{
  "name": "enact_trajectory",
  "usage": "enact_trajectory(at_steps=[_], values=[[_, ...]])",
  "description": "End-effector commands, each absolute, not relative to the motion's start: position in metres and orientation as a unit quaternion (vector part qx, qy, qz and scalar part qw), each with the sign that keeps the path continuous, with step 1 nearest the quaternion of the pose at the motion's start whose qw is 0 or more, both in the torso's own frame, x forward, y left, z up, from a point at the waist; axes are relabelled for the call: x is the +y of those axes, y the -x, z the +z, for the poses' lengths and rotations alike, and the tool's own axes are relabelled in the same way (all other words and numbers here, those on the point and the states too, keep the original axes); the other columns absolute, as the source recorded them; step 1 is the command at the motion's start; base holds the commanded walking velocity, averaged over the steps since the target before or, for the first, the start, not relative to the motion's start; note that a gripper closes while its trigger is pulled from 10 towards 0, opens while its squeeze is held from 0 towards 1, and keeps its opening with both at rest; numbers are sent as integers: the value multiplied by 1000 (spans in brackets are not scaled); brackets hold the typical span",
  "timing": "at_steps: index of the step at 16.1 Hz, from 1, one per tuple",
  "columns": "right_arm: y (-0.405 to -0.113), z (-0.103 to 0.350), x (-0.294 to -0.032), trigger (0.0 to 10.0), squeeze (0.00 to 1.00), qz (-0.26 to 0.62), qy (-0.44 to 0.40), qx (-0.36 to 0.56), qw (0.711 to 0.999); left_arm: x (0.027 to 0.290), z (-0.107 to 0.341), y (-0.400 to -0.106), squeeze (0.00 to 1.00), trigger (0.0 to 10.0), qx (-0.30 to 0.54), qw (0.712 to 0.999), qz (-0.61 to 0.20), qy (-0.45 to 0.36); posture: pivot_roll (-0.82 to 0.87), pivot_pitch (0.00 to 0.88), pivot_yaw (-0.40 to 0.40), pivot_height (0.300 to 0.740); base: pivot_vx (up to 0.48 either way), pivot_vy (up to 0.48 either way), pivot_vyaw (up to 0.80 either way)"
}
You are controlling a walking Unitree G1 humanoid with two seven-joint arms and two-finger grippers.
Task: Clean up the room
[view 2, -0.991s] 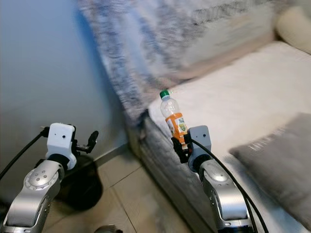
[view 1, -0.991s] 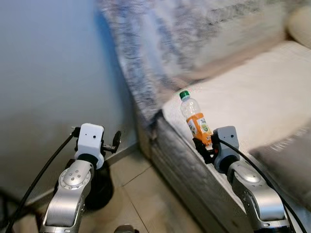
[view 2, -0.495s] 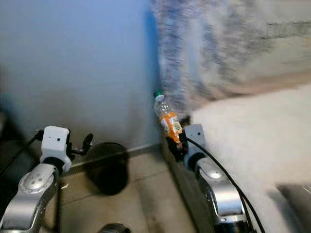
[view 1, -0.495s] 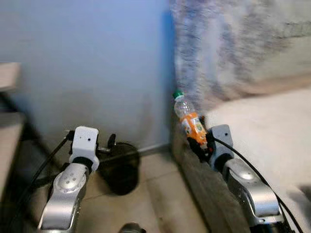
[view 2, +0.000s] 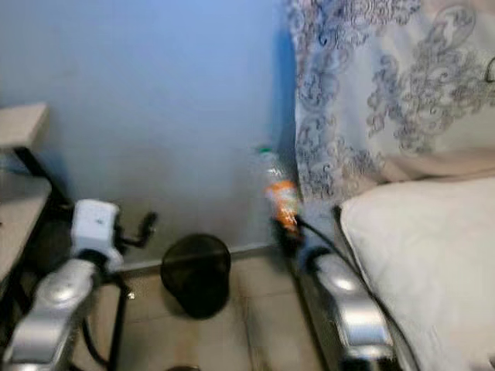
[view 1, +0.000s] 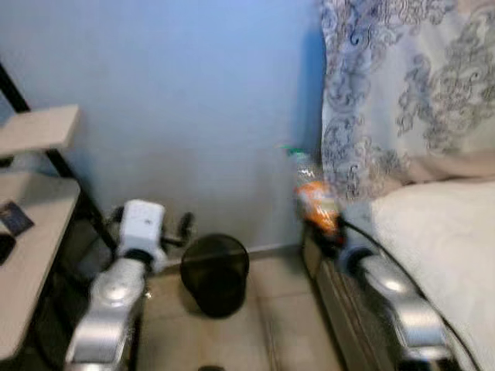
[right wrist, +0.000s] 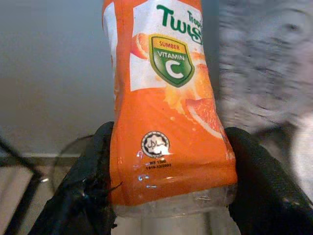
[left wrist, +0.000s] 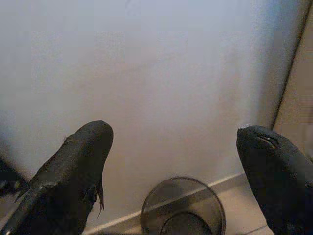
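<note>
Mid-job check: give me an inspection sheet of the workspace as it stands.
Surface: tiled floor, pale.
Job's things: orange-labelled bottle, green cap, held upright; black mesh bin on the floor by the wall.
Clutter: small dark items on the shelf.
Grippers: right tool shut on the bottle; left tool open, facing the bin.
Cables: black cable along the right arm.
Surroundings: blue wall, patterned fabric, white cushion.
</note>
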State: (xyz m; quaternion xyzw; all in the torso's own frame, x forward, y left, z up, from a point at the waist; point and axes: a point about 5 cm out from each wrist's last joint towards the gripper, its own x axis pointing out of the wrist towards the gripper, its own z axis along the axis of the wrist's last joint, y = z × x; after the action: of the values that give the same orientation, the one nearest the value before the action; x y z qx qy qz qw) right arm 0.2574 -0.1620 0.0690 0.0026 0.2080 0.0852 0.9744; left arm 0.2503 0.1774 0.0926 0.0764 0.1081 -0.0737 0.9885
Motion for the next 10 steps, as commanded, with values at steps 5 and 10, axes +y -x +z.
enact_trajectory(at_steps=[5,10], values=[[-260,76,-150,10000,0,111,12,186,976,183,96,-256,0,10000,102,989,-75,-81,40,0,62,740,303,0,0],[-264,75,-143,10000,0,135,25,185,973,181,98,-255,0,10000,99,988,-81,-84,52,0,54,740,306,0,800]])
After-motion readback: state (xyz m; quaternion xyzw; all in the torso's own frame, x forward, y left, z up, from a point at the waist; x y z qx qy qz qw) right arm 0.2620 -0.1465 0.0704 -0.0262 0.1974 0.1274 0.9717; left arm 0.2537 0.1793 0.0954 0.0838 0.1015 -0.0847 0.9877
